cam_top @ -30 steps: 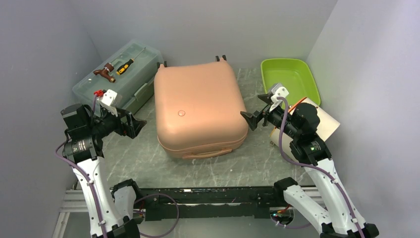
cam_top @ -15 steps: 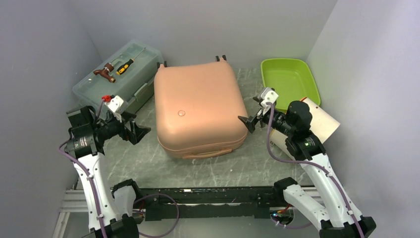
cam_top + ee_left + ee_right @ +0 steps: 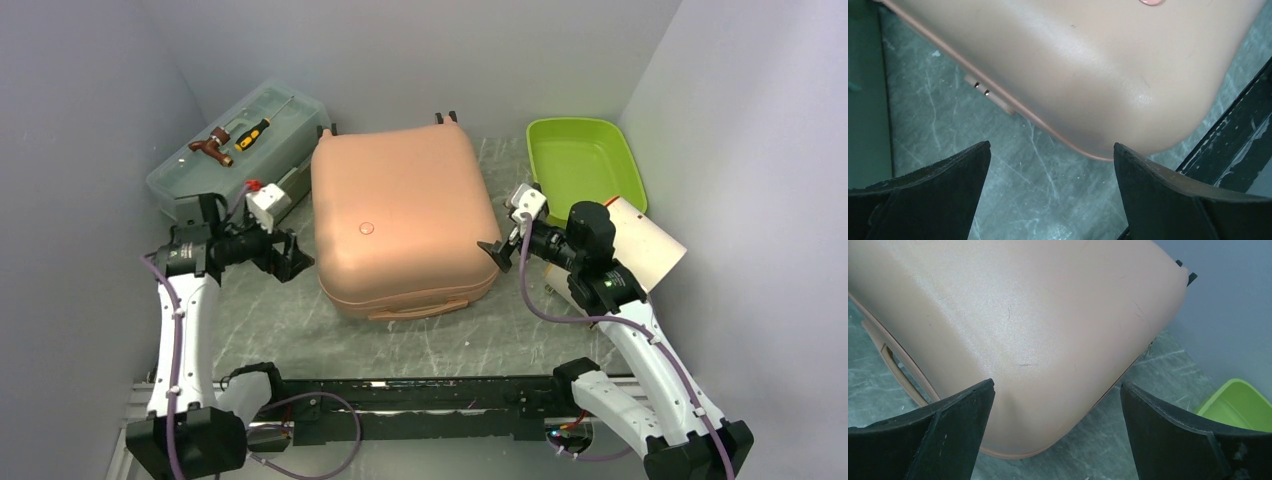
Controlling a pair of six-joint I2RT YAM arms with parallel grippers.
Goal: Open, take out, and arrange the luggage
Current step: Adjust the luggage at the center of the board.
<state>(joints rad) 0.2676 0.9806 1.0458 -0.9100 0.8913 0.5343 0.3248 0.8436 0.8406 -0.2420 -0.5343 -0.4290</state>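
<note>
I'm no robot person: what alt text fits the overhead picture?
A closed salmon-pink suitcase lies flat on a table, the left gripper and right gripper open beside its near corners. Behind: a grey-green toolbox and a lime tray.

salmon-pink luggage, lime green tray

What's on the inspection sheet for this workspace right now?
Surface: grey marbled table.
Job's things: pink luggage, shut, lying flat, handle toward the arms.
Clutter: toolbox with screwdriver and brown fitting on its lid; lime tray; white sheet.
Tools: left tool and right tool open, flanking the luggage's near corners.
Cables: purple cables along both arms.
Surroundings: grey walls on three sides.
</note>
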